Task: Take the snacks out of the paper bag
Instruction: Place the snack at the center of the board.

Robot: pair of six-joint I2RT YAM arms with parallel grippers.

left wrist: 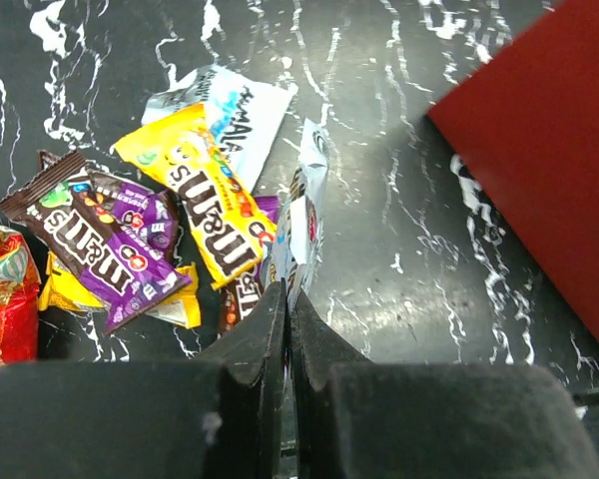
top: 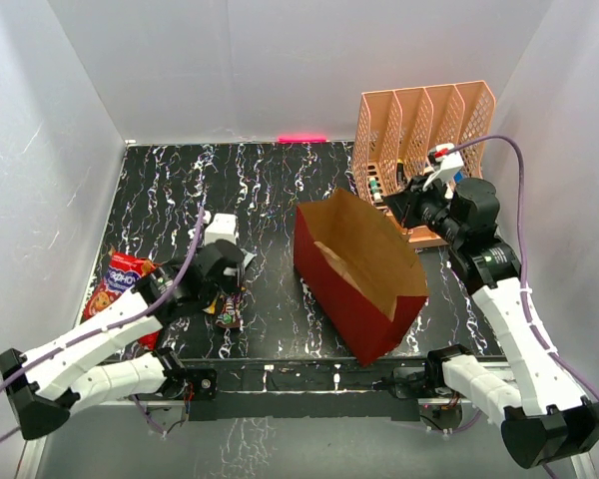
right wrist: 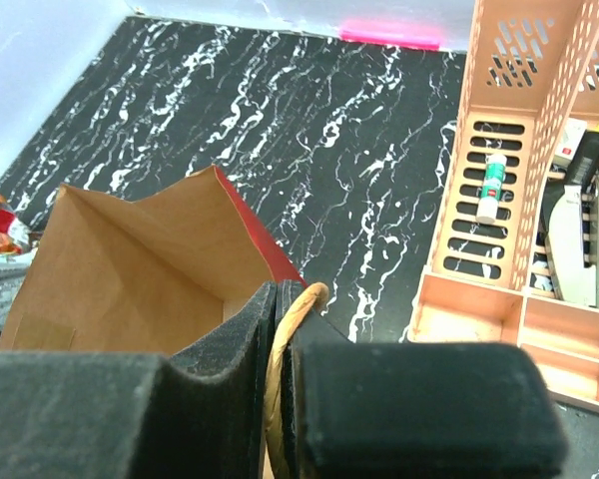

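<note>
The right gripper [right wrist: 280,299] is clamped on the cord handle [right wrist: 304,297] of the paper bag [top: 349,309], which stands open in the middle of the tabletop [top: 260,200]. The left gripper [left wrist: 287,296] pinches a silver packet [left wrist: 304,210] above the candy packets [left wrist: 180,210] at left. It is best released low, beside that pile.

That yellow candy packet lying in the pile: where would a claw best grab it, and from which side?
Probably from straight above, pinching across the narrow width of the yellow packet near its far end. It lies flat on top of the pile, and that end juts clear of the purple packet. The left claw is shut on a silver packet.
</note>
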